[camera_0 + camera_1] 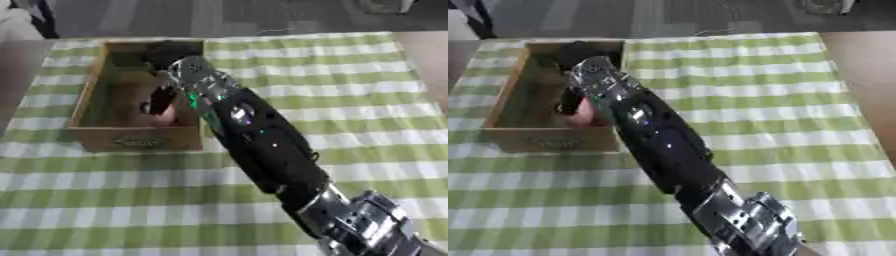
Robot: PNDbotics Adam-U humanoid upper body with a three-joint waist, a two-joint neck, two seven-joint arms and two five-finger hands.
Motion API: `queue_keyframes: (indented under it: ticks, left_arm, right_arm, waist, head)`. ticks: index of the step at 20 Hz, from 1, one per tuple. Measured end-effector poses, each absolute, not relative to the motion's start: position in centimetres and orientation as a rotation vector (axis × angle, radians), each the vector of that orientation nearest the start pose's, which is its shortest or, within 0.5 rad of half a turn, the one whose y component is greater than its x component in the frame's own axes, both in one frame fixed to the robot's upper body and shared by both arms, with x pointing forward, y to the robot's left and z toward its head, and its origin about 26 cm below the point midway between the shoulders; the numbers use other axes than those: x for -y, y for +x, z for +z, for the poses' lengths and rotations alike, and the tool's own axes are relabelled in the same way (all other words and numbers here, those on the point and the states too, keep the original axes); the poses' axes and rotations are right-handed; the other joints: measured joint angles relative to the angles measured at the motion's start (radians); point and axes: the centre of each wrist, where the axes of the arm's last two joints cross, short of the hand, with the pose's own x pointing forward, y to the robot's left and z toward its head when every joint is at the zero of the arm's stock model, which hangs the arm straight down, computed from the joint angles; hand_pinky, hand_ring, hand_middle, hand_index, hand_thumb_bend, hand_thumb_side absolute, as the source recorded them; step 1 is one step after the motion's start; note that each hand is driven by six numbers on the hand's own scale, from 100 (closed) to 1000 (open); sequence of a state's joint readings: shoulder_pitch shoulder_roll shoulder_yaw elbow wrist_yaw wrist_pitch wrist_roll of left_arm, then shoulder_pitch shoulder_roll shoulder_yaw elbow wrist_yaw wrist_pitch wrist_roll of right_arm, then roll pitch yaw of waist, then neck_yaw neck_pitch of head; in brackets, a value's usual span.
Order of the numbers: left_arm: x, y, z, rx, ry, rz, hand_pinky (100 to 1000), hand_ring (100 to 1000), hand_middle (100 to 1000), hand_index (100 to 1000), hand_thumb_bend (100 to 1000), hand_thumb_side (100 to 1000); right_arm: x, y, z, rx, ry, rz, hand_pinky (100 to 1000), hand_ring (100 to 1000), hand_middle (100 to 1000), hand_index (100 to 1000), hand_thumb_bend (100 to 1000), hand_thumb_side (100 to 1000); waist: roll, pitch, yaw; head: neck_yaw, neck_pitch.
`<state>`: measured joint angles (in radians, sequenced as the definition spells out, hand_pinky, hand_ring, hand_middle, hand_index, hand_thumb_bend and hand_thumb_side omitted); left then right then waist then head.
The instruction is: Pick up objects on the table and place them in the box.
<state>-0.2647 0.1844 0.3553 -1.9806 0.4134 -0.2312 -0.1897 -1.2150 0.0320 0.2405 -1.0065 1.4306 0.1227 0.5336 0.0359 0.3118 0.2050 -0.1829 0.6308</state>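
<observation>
Placement is being made inside the box (87, 107) by the right hand (166, 55).

Starting at the left, the wooden box is being shown near the table's far left corner, and a pinkish, rounded object (160, 116) is lying loose low inside it, with dark fingers (160, 99) spread open beside it, though the hand is being partly hidden by the forearm. On withdrawal, the near wall could be clipped by the wrist and the box dragged. Further right, the table is being covered by a green-and-white checked cloth (350, 100); a grey floor is being glimpsed beyond. No left hand is being shown.
</observation>
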Motion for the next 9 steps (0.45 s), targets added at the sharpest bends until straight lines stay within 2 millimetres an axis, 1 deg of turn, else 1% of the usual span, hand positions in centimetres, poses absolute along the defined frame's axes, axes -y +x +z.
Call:
queue_keyframes:
  ticks: [1,2,3,6,9]
  left_arm:
    - [-33.2,28.8,18.9,2.541,-0.126,0.051,628,517,604,905,100,982]
    - [-33.2,28.8,18.9,2.541,-0.126,0.051,628,517,604,905,100,980]
    - [-33.2,28.8,18.9,2.541,-0.125,0.052,628,517,604,905,100,982]
    - [-33.3,28.8,18.8,2.540,-0.123,0.055,628,517,604,905,100,980]
    - [-33.3,28.7,18.7,2.533,-0.118,0.061,628,518,605,905,100,976]
  right_arm:
    - [1.6,44.0,27.6,1.463,-1.181,1.674,761,825,818,1000,339,500]
    - [1.9,43.8,28.4,1.488,-1.193,1.657,760,820,807,1000,320,527]
    - [2.2,43.5,29.1,1.513,-1.207,1.639,760,819,804,1000,319,531]
    - [3.4,42.6,31.3,1.587,-1.258,1.583,753,792,745,1000,267,600]
    - [4.6,41.5,33.2,1.658,-1.309,1.535,756,786,740,1000,248,636]
  waist:
    - [0.000,0.000,-0.001]
    - [0.000,0.000,-0.002]
    - [0.000,0.000,-0.003]
    - [0.000,-0.001,-0.009]
    - [0.006,-0.007,-0.020]
  head:
    - [0.001,0.000]
    - [0.001,0.000]
    - [0.002,0.000]
    - [0.006,0.000]
    - [0.010,0.004]
